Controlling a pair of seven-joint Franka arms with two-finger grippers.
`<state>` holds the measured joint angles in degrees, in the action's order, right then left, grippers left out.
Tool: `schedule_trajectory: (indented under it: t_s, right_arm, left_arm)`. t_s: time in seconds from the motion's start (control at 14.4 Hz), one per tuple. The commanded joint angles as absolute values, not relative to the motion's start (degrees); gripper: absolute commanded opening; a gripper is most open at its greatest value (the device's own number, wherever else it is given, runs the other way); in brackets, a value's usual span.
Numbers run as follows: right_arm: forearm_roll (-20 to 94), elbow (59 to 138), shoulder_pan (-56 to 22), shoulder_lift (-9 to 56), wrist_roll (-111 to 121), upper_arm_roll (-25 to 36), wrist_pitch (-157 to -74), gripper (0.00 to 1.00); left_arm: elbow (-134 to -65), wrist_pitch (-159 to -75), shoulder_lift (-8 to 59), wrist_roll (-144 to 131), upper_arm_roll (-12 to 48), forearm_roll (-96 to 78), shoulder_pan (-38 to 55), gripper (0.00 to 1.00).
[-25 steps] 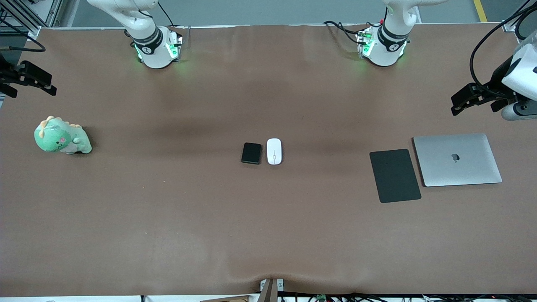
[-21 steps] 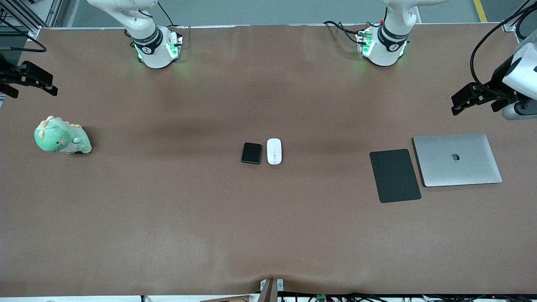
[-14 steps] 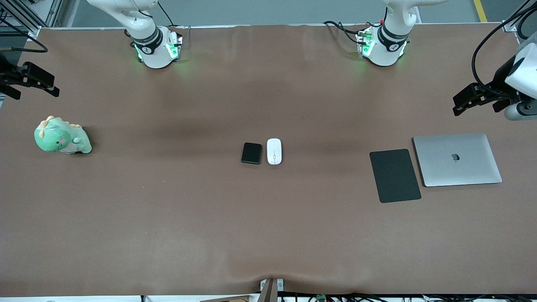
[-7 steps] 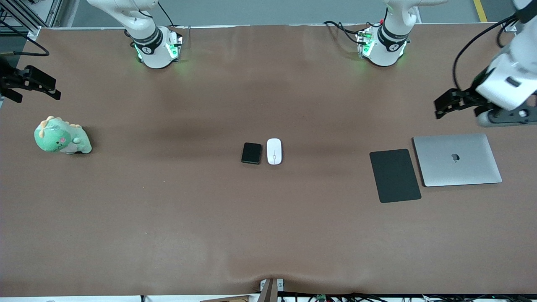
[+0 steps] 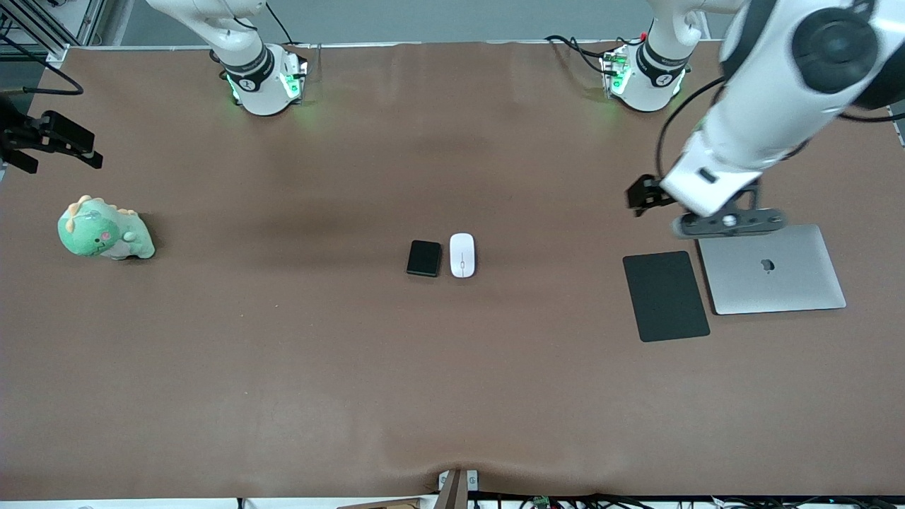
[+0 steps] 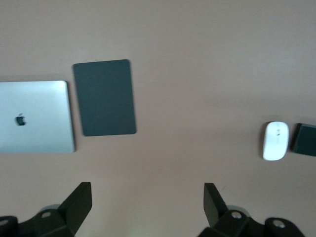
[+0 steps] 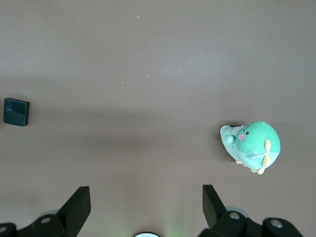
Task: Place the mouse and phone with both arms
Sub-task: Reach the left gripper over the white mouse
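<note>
The white mouse (image 5: 462, 255) and the black phone (image 5: 423, 258) lie side by side at the table's middle, the phone toward the right arm's end. My left gripper (image 5: 640, 194) is open and empty in the air over bare table, beside the laptop and mouse pad. Its wrist view shows the mouse (image 6: 275, 140) and part of the phone (image 6: 304, 139) beside it, well clear of my open left gripper (image 6: 148, 207). My right gripper (image 5: 85, 147) is open and empty at the right arm's end of the table, above the plush. Its wrist view shows the phone (image 7: 16, 111) and the open right gripper (image 7: 146, 207).
A thin black mouse pad (image 5: 665, 295) and a closed silver laptop (image 5: 771, 268) lie toward the left arm's end; they also show in the left wrist view, the pad (image 6: 104, 97) next to the laptop (image 6: 34, 117). A green dinosaur plush (image 5: 104, 230) sits toward the right arm's end.
My left arm has swung in from the table's end toward the middle and now hangs beside the laptop and mouse pad. My right gripper has barely moved. Mouse and phone are unmoved.
</note>
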<state>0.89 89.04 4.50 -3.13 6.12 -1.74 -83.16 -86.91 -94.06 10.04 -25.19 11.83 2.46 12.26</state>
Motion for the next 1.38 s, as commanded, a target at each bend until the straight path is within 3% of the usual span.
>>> schedule_trajectory:
  t_s: [0.0,0.9,1.32]
  right_arm:
    - [1.49,88.33,4.57,-2.81,6.24,-1.85,-82.88,1.0]
    - [1.58,88.24,4.92,-2.72,6.24,-1.85,-83.06,1.0]
    - [1.76,87.89,5.71,-1.76,6.5,-1.67,-83.06,1.0]
  left_arm:
    - [-85.69,-98.16,14.14,-30.56,11.6,2.64,15.81,1.0]
    - [-88.94,-125.67,36.46,-47.55,11.6,6.5,30.75,1.0]
    - [-91.32,-131.82,39.28,-50.09,11.6,6.59,33.74,1.0]
